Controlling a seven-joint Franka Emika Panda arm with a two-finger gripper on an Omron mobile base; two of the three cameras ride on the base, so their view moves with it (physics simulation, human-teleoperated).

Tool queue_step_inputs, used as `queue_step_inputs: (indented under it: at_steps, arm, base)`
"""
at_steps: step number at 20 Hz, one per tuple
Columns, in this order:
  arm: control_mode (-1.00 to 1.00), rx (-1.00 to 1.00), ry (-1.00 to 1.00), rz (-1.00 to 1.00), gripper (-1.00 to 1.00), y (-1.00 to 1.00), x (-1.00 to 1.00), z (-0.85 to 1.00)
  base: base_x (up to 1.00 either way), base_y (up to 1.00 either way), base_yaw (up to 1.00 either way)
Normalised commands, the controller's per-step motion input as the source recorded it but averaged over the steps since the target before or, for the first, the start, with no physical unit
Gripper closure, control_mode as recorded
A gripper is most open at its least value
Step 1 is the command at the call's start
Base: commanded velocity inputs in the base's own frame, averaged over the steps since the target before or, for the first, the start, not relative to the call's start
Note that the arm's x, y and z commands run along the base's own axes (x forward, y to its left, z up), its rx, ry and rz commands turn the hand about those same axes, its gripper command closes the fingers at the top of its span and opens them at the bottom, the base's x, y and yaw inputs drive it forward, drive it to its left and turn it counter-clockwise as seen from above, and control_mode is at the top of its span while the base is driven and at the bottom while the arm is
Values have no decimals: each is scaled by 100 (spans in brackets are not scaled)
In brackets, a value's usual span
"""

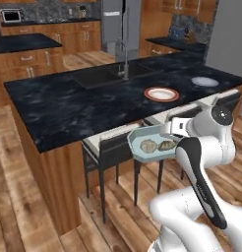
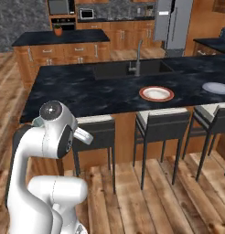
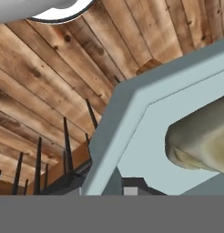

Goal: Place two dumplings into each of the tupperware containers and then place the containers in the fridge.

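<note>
My gripper (image 1: 168,132) is shut on the rim of a pale blue-grey tupperware container (image 1: 137,150), holding it in the air in front of the counter, above the stools. Two beige dumplings (image 1: 148,145) lie side by side in it. In the hand view the container's flared rim (image 3: 127,118) runs close across the picture, and one dumpling (image 3: 200,141) rests on its floor. A pale plate (image 1: 205,81) (image 2: 216,87) sits on the counter to the right. The grey steel fridge (image 1: 112,22) (image 2: 174,25) stands far back across the kitchen.
A red-rimmed plate (image 1: 162,94) (image 2: 156,93) lies on the black island counter (image 1: 69,106), right of the sink and faucet (image 1: 125,59). Dark stools (image 1: 110,147) (image 2: 162,125) stand under the counter's edge. Wooden floor spreads below and behind me.
</note>
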Motion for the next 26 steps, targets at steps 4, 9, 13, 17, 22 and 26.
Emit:
queue_step_inputs:
  at_steps: [4, 9, 13, 17, 22, 26]
  arm:
    - [100, 0, 0, 0, 100, 0, 0, 0]
    - [100, 0, 0, 0, 100, 0, 0, 0]
    - [100, 0, 0, 0, 100, 0, 0, 0]
    - [100, 0, 0, 0, 100, 0, 0, 0]
    - [100, 0, 0, 0, 100, 0, 0, 0]
    - [100, 0, 0, 0, 100, 0, 0, 0]
  base:
    - [-19, 100, -30]
    - [-16, 100, -26]
    - [-8, 100, -13]
    - [0, 100, -9]
    - [6, 100, -23]
    - [32, 100, -35]
